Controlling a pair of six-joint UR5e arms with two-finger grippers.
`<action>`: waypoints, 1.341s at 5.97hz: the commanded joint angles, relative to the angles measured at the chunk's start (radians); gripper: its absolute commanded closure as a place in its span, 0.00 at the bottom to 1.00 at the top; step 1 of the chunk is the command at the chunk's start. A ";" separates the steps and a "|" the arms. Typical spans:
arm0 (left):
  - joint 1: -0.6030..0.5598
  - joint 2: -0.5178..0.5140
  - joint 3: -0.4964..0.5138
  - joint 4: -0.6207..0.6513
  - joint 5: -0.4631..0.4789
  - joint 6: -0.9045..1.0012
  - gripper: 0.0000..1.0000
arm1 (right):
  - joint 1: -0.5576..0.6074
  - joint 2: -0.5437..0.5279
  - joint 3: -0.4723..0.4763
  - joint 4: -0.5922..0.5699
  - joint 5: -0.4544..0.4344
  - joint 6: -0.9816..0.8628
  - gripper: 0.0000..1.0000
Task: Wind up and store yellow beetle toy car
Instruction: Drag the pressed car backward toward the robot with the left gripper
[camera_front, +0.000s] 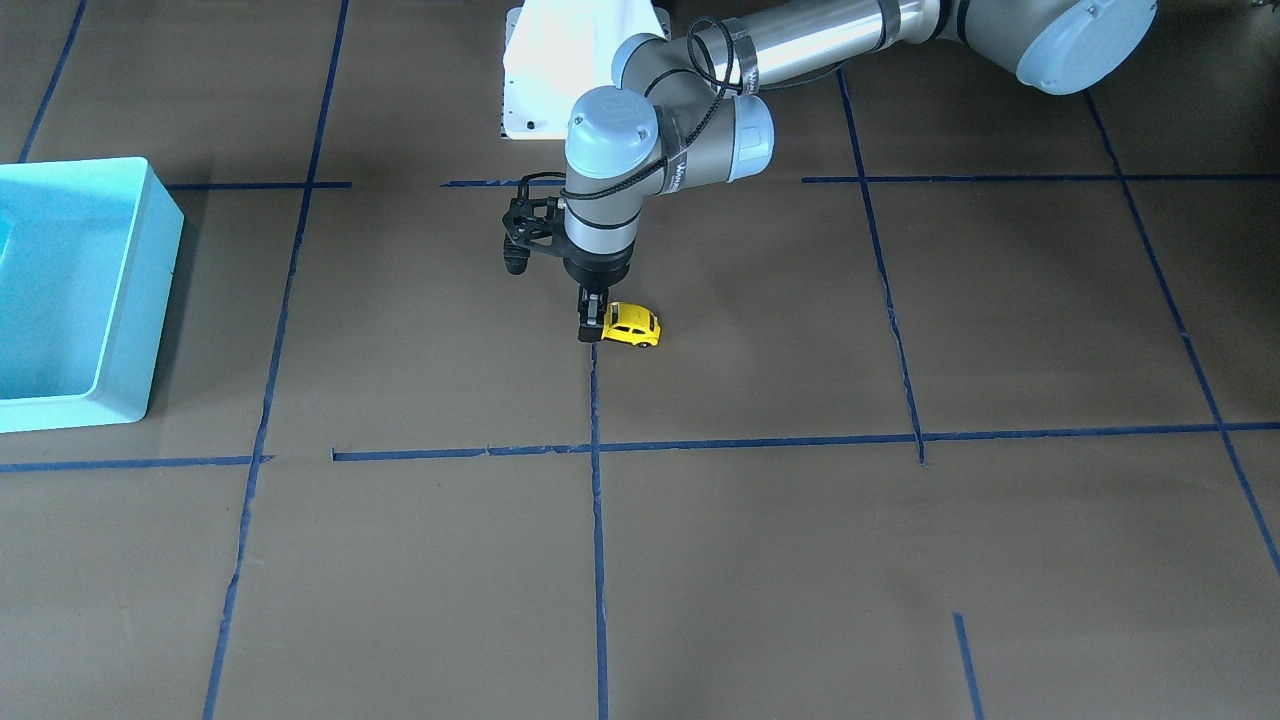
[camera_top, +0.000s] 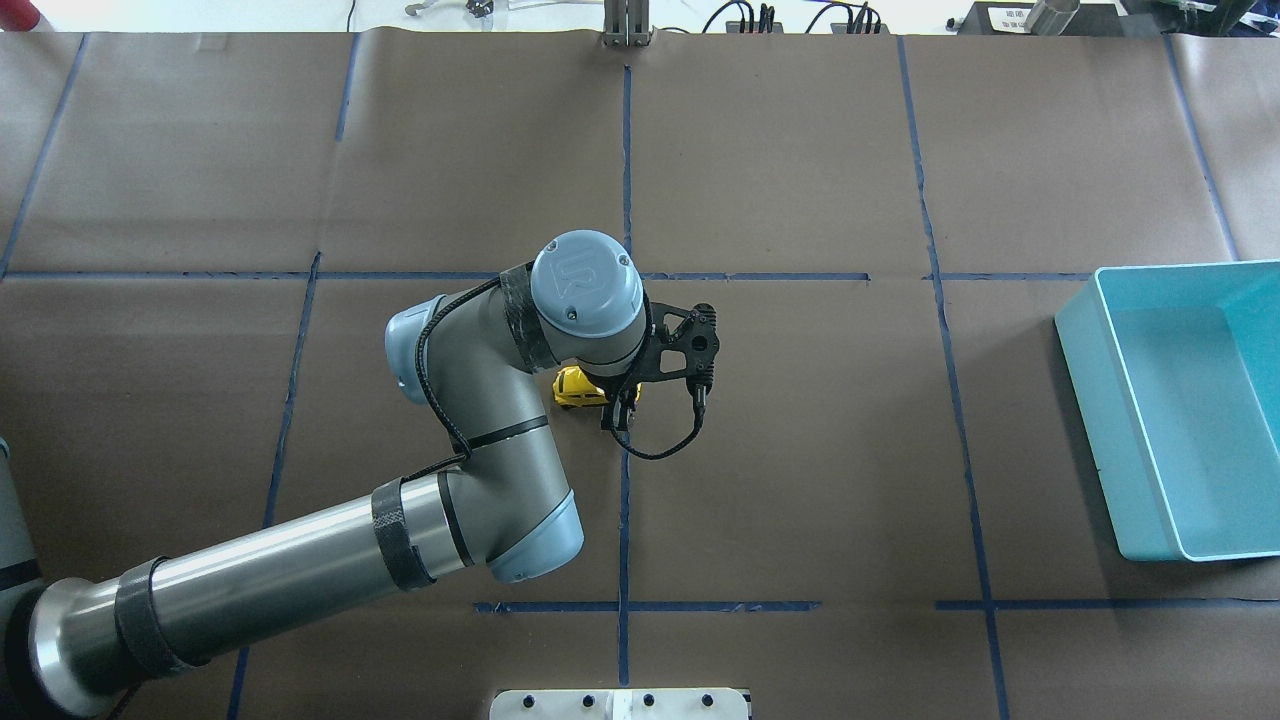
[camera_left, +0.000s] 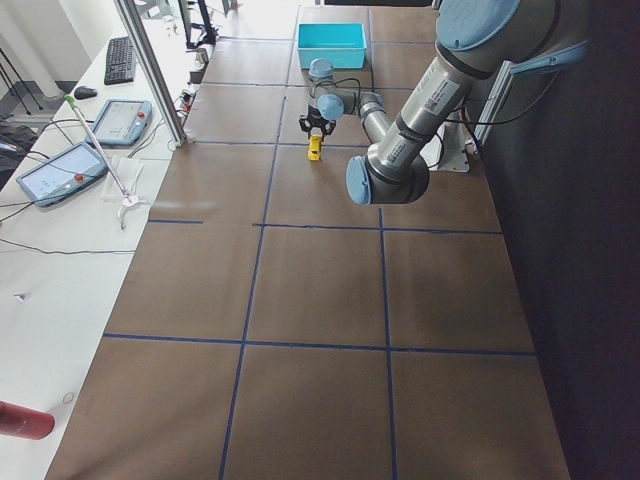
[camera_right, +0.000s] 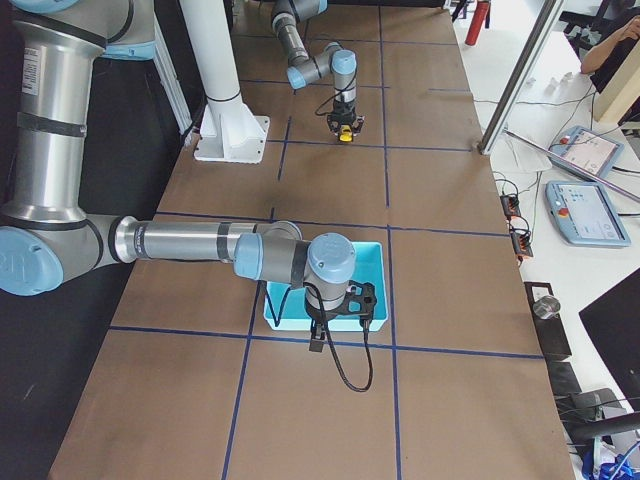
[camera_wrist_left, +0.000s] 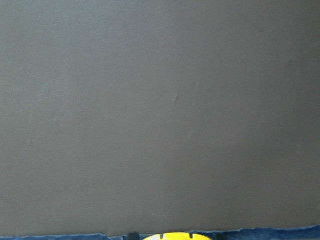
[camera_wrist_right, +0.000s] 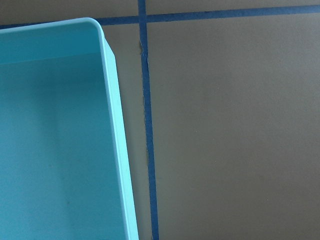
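The yellow beetle toy car stands on its wheels on the brown table, near the middle. It also shows in the overhead view, half under the left wrist. My left gripper points straight down and is shut on one end of the car, at table height. The left wrist view shows only a yellow sliver of the car at its bottom edge. My right gripper hangs at the near rim of the turquoise bin; I cannot tell whether it is open or shut.
The turquoise bin stands at the table's right end, seen at the left in the front-facing view, and its inside shows empty in the right wrist view. The white robot base plate lies behind the car. Blue tape lines cross the table.
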 joint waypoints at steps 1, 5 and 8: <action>-0.002 0.017 -0.006 -0.004 -0.003 0.003 1.00 | 0.000 0.001 0.000 0.000 0.000 0.000 0.00; -0.009 0.069 -0.045 -0.004 -0.007 0.007 1.00 | 0.000 0.002 0.003 0.000 0.000 0.000 0.00; -0.012 0.132 -0.098 -0.014 -0.007 0.009 1.00 | 0.001 0.002 0.003 0.000 0.009 0.000 0.00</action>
